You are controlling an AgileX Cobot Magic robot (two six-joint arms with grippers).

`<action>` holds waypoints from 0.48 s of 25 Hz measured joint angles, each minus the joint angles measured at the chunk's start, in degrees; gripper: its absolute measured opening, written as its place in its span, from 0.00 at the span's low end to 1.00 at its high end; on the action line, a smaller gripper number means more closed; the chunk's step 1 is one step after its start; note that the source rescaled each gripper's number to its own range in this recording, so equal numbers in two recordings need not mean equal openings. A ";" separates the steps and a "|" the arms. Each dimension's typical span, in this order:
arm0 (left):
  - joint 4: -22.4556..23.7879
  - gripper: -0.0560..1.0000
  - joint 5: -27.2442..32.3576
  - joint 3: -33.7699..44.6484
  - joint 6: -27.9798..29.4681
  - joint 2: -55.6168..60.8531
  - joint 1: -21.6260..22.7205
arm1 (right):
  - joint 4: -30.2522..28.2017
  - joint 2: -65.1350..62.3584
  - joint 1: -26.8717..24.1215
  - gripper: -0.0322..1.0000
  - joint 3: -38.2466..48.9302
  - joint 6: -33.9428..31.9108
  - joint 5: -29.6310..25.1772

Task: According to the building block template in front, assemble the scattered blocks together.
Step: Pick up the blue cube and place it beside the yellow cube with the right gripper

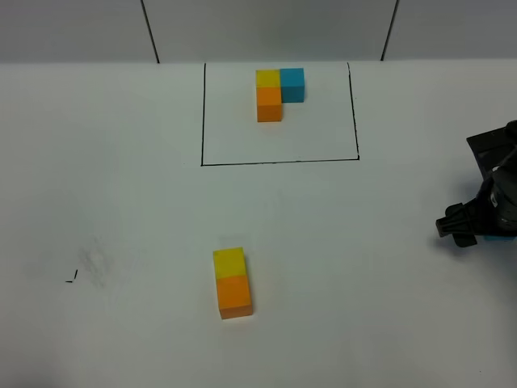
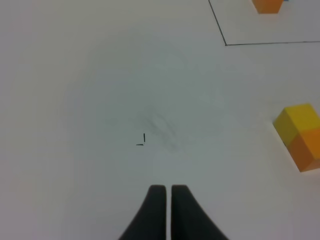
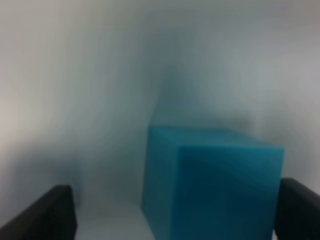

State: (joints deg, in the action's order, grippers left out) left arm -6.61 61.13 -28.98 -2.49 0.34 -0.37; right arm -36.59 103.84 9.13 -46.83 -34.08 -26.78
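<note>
Right wrist view first: the right gripper has its jaws spread wide with the blue cube sitting between them. One finger stands well clear of a face and the other is just beside the opposite one, so I would say nothing is gripped yet. The jaws straddle the cube so they can close on two flat sides, which is the sensible hold for a plain block. From the high camera this is happening out at the right edge of the table, well apart from everything else (only a sliver of blue shows under the arm there). Near the middle, the yellow cube and the orange cube lie touching, yellow on the far side. That matches the template inside its black outline at the back. Going by the template, blue belongs against the yellow cube's right face, so I think that is where it is headed. The left gripper hangs with its jaws pressed together and nothing between them, over bare table by a small pen mark, seemingly kept out of the way.
</note>
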 joint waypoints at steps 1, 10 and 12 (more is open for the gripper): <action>0.00 0.06 0.00 0.00 0.00 0.00 0.00 | 0.00 0.48 -0.19 0.90 0.00 0.07 -0.13; 0.00 0.06 0.00 0.00 0.00 0.00 0.00 | -0.12 1.17 -0.32 0.54 0.00 1.24 0.10; 0.00 0.06 0.00 0.00 0.00 0.00 0.00 | -0.12 1.17 -0.32 0.54 0.00 1.24 0.17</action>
State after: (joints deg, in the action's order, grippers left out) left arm -6.61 61.13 -28.98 -2.49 0.34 -0.37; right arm -36.71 105.00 8.80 -46.83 -32.84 -26.61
